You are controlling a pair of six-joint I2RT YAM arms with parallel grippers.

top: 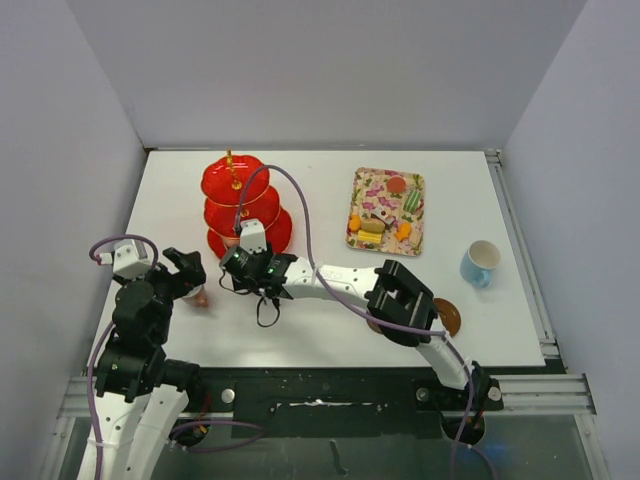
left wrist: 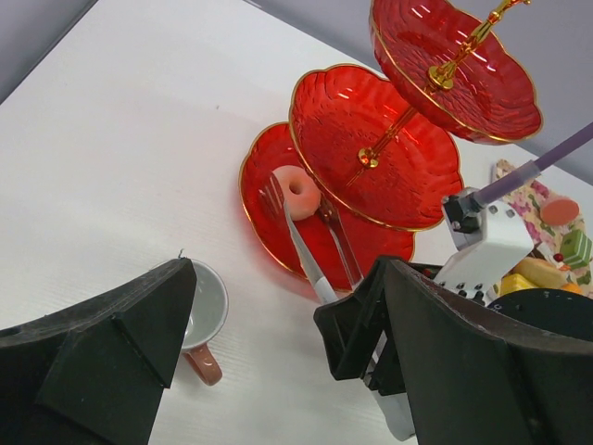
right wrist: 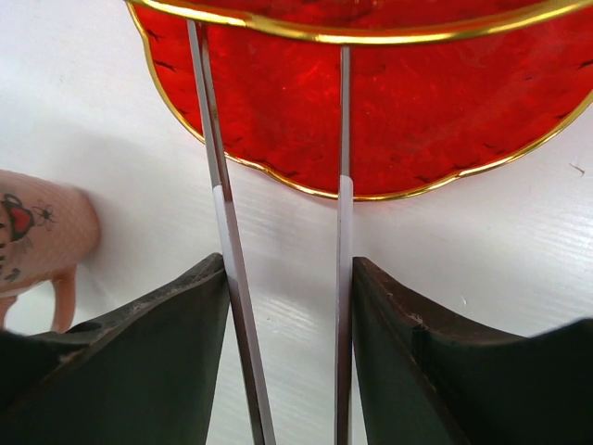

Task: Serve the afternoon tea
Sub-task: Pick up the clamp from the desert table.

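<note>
Metal tongs (right wrist: 223, 218) clamped in right gripper (right wrist: 289, 269), prongs parted.

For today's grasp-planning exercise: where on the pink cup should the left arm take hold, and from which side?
Probably the rim, from above: the cup stands upright, mouth open, so its thin wall can be pinched inside and out. Pick the side away from its small handle.

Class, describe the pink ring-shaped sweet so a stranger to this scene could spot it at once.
Find the red three-tier stand with the gold handle. On its bottom tier, beside the tips of the metal tongs, lies a pink ring-shaped sweet. It is the only sweet visible on the stand; the rest sit on the patterned tray.
</note>
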